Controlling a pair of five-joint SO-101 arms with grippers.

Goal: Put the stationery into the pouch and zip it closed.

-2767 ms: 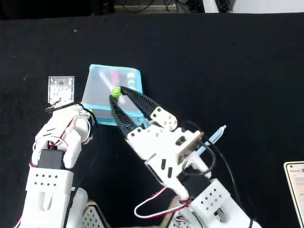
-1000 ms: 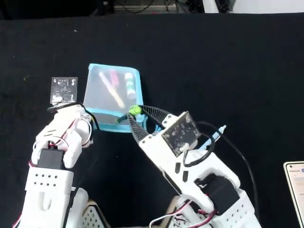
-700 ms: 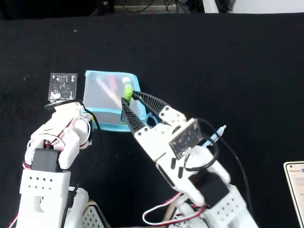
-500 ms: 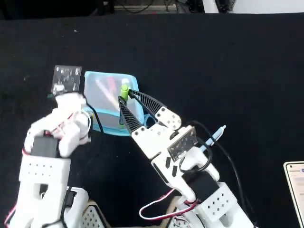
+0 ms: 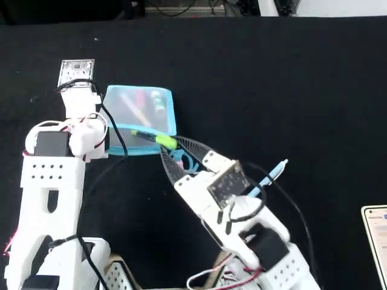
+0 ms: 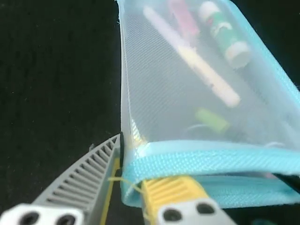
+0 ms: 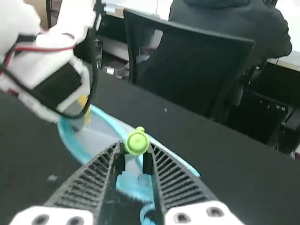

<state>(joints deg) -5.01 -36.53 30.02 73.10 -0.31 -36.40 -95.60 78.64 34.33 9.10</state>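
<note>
The pouch (image 5: 139, 118), clear mesh bound in light blue, lay on the black table (image 5: 272, 72) in front of the two arms. The left gripper (image 6: 129, 168) was closed on the pouch's blue bound edge at the corner nearest the arms, one finger on each side of the mesh. The right gripper (image 7: 133, 157) was closed on a green marker (image 7: 136, 140). It sat right at the pouch's near edge, and the marker's dark end (image 5: 140, 134) crossed that edge toward the inside.

Inside the pouch, toward its far edge, lay a cream pen (image 6: 197, 70), a pink marker (image 6: 183, 16) and a green-and-white stick (image 6: 222, 33). A small green shape (image 6: 212, 120) showed through the mesh close to the gripped edge.

The left arm stood tight against the pouch's left side. The table ran on well past the pouch's far edge and right side. A blue pen (image 5: 275, 171) lay well to the right of the pouch, beside the right arm. A phone with a lit white screen (image 5: 376, 232) lay farther right still, at the table's edge.
</note>
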